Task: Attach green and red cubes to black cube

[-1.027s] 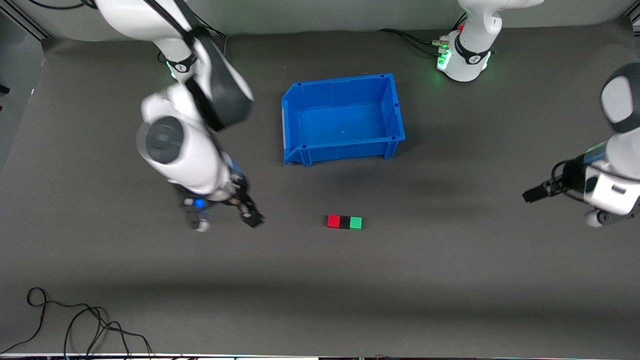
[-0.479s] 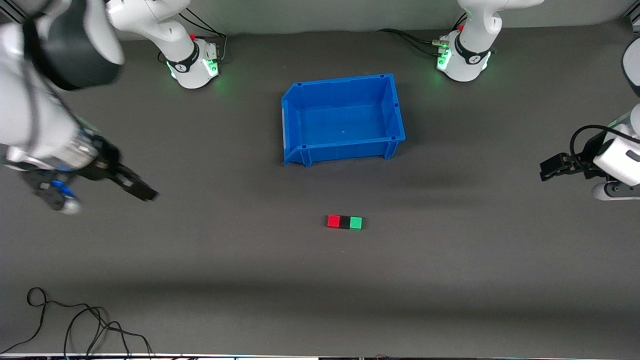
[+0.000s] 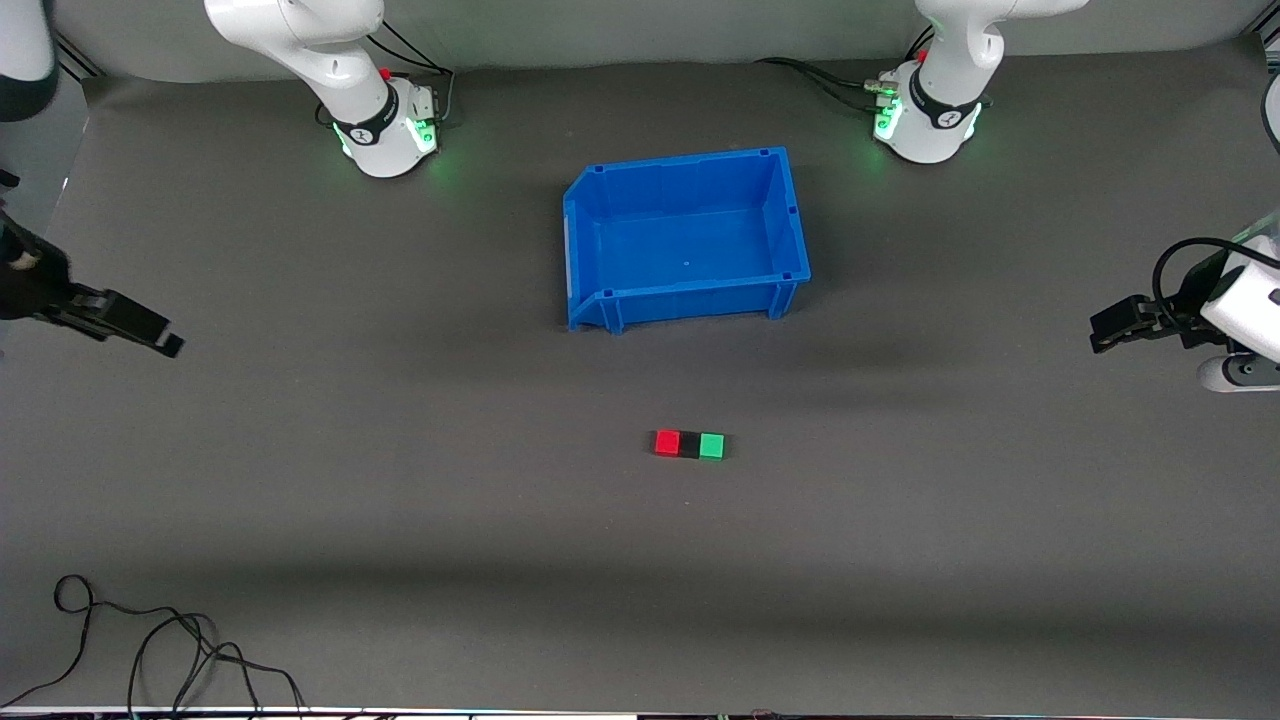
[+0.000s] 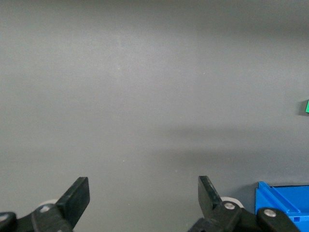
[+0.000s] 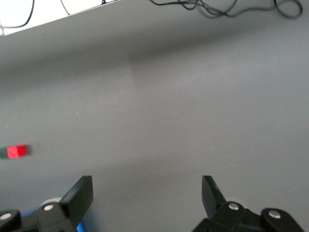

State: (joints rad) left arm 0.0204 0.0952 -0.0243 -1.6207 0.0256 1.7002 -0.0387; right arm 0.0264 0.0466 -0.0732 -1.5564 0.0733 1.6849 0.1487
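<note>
Blending into mat: black cube (image 3: 689, 445)

Green cube (image 4: 307, 107) cut by left wrist view's edge; right arm mostly out of front view.

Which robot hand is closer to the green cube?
Left. The left gripper hangs open over the mat at its own end, closer to the green cube. The right gripper, also open, hangs farther off.
</note>
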